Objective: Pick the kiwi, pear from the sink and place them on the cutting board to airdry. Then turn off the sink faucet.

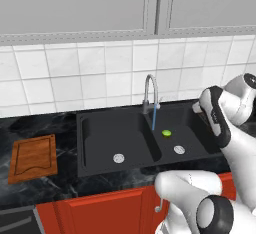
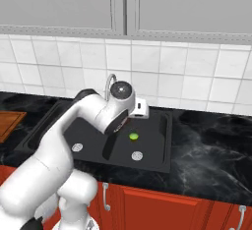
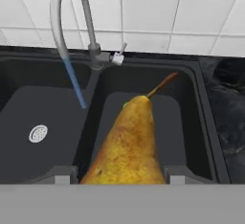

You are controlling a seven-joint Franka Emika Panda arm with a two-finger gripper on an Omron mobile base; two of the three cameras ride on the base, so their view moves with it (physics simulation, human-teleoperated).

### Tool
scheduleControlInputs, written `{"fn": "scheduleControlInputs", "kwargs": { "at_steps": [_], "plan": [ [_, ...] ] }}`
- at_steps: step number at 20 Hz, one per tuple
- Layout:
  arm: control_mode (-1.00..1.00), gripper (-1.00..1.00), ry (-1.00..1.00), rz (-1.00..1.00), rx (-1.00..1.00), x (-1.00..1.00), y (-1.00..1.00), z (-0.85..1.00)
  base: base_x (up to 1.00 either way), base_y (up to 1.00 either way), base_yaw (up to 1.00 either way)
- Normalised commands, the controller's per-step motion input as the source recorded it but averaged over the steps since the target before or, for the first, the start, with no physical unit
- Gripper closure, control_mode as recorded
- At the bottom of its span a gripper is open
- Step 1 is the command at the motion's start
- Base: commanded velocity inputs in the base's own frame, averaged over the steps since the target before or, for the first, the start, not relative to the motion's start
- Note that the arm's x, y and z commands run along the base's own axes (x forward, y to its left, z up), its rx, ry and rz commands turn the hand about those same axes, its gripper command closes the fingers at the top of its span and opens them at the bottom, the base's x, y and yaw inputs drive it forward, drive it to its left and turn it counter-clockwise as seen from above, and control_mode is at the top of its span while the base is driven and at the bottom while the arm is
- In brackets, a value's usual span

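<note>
Fingers (image 3: 62, 174) pinch the pear (image 3: 128, 146), up over the right side of the sink (image 1: 92, 143); kiwi (image 1: 166, 133) sits in that basin. Carry pear slow & level to board (image 1: 33, 158), far left; set it down soft.

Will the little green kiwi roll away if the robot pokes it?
Probably. The kiwi looks small and round, lying loose on the smooth sink floor. Water runs from the faucet, so it is likely wet and slippery too.

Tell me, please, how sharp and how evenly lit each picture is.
Left base view: soft, slightly blurred, flat light, faint shadow inside the sink. Right base view: the same softness, no glare on the arm. Hand view: the pear is close and a little blurred; the faucet is clearer.
</note>
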Motion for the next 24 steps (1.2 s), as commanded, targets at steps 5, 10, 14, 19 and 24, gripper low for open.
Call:
{"fn": "scheduleControlInputs", "kwargs": {
  "at_steps": [5, 10, 14, 19, 24],
  "plan": [
    [-1.00, 1.00, -0.06, 0.00, -0.01, -0.65, 0.46, 0.06, 0.00, 0.00, 0.00],
    [-1.00, 1.00, -0.09, -0.01, 0.04, -0.58, 0.24, 0.10, 0.00, 0.00, 0.00],
    [-1.00, 1.00, 0.01, 0.09, 0.12, -0.33, 0.28, 0.39, 0.00, 0.00, 0.00],
    [-1.00, 1.00, 0.00, 0.13, 0.04, -0.24, 0.53, 0.31, 0.00, 0.00, 0.00],
    [-1.00, 1.00, 0.00, 0.15, 0.00, -0.17, 0.74, 0.13, 0.00, 0.00, 0.00]
  ]
}}
